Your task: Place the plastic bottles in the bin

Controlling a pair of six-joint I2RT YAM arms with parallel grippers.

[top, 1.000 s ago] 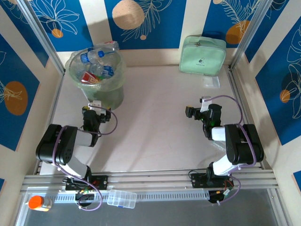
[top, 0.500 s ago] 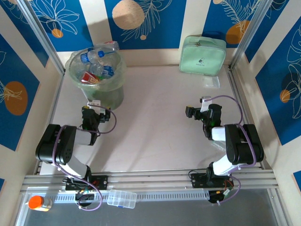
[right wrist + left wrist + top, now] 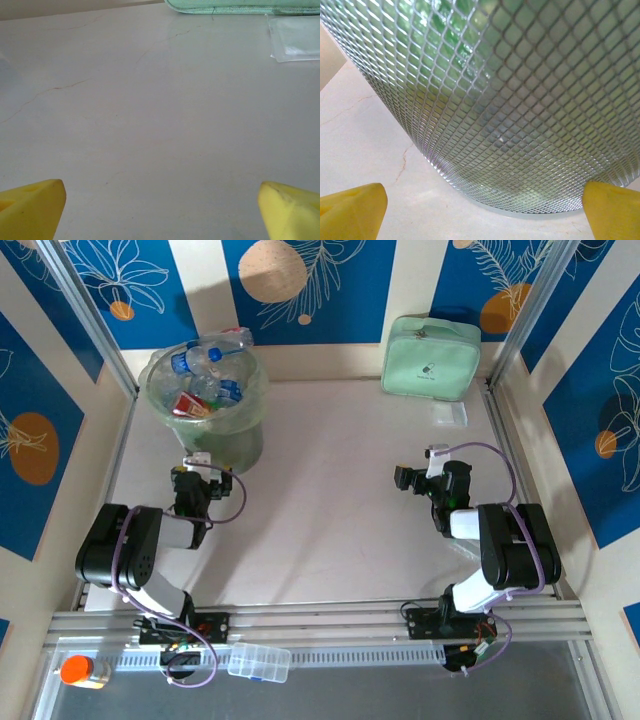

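The left gripper (image 3: 192, 476) has barely moved since a second ago, while the right gripper (image 3: 403, 478) has not stirred. From the left wrist, the large round translucent grey-green bin (image 3: 520, 100) is cut off at top and sides. Through its diamond-patterned wall come only green and pale blurs, too vague to name. From above, the crushed plastic bottles (image 3: 205, 375) are heaped inside the bin to its rim, clear ones with blue caps and something red among them, though the clear liner bag muddles their outlines. The left yellow fingertips (image 3: 352, 210) sit wide apart with nothing between them, just short of the bin's base; whether they touch it I cannot tell. The right yellow fingertips (image 3: 30, 207) are likewise spread and empty over bare table. The pale, faintly cracked tabletop (image 3: 330, 490) carries a mint-green zip pouch (image 3: 430, 357) at the far right and a small flat clear packet (image 3: 448, 414) just in front of it. Blue walls with a leaf print surround the table, and a flat clear lidded box (image 3: 258, 662) lies on the near rail.
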